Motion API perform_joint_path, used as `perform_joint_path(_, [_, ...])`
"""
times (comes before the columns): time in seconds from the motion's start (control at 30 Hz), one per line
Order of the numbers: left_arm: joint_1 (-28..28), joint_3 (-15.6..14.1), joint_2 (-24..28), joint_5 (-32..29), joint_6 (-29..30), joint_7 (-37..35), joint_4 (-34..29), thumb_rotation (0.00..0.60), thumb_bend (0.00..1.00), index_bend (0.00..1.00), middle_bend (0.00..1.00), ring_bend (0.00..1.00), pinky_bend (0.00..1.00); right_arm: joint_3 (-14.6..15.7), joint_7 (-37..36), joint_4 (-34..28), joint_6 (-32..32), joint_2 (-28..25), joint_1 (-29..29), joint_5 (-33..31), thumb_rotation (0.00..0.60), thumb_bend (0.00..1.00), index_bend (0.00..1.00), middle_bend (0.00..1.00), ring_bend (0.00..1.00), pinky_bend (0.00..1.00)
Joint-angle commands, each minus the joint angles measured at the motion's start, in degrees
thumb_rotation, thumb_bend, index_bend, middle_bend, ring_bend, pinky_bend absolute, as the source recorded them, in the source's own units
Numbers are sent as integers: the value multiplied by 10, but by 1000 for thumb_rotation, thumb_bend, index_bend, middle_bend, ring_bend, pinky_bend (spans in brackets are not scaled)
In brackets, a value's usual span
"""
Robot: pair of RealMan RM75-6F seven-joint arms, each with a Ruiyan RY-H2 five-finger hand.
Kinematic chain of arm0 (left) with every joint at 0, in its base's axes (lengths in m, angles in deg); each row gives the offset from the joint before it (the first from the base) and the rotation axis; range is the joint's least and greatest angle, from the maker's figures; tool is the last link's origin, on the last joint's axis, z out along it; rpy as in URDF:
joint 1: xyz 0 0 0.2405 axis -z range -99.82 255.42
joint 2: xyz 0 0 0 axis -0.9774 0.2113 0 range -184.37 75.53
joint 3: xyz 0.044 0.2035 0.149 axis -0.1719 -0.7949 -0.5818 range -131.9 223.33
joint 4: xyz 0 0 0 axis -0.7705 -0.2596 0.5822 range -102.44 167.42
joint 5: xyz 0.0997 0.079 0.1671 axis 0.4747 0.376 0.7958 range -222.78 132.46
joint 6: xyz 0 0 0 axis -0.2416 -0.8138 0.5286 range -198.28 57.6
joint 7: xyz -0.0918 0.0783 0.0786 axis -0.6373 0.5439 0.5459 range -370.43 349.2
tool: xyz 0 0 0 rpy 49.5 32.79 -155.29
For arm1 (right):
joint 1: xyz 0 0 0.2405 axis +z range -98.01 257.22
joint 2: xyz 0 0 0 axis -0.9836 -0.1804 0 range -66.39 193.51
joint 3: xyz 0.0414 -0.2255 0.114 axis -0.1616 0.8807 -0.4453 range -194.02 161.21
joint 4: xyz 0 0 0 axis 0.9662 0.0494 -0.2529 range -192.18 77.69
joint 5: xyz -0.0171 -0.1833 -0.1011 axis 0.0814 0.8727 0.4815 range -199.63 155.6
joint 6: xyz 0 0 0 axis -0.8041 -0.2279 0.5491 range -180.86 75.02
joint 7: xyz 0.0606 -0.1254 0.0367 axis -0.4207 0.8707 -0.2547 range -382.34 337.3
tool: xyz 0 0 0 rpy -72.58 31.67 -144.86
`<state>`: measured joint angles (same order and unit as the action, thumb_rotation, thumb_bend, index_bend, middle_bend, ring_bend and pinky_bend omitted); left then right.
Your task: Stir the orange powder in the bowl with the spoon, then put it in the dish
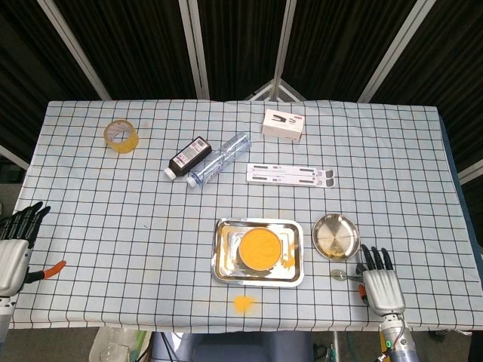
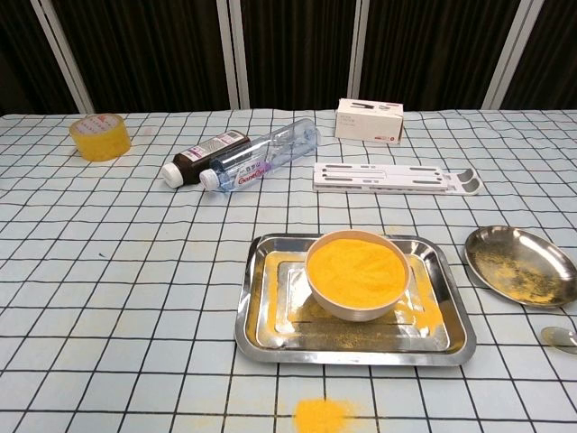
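Observation:
A bowl [image 1: 261, 248] [image 2: 356, 272] full of orange powder sits in a steel tray [image 1: 222, 264] [image 2: 256, 317] near the table's front. The round steel dish [image 1: 336, 235] [image 2: 519, 262], dusted with powder, lies to the tray's right. The spoon [image 1: 344, 276] [image 2: 560, 337] lies on the cloth just in front of the dish. My right hand [image 1: 379, 285] rests at the front right edge beside the spoon's handle, fingers spread and empty. My left hand [image 1: 13, 249] hangs off the table's left edge, fingers apart, holding nothing. Neither hand shows in the chest view.
Spilled orange powder [image 1: 242, 303] [image 2: 322, 415] lies in front of the tray. Further back are a tape roll [image 1: 121, 135], a dark bottle [image 1: 188, 158], a clear bottle [image 1: 219, 158], a white box [image 1: 283, 124] and a flat white stand [image 1: 291, 176]. The thumb of my left hand has an orange tip.

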<state>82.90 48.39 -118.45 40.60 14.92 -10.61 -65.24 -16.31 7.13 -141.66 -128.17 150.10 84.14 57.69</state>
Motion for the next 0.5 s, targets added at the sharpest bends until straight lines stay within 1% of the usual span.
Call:
perform_joint_path(0.03, [0, 0, 0, -1, -1, 0, 0, 600, 4, 0, 0, 0, 0, 0, -1, 2, 1, 0, 0, -3, 600, 436, 448, 80, 0, 0])
perform_joint_path(0.5, [0, -1, 0, -4, -3, 1, -2, 600, 4, 0, 0, 0, 0, -9, -3, 24, 12, 5, 3, -32, 600, 436, 454, 81, 0, 0])
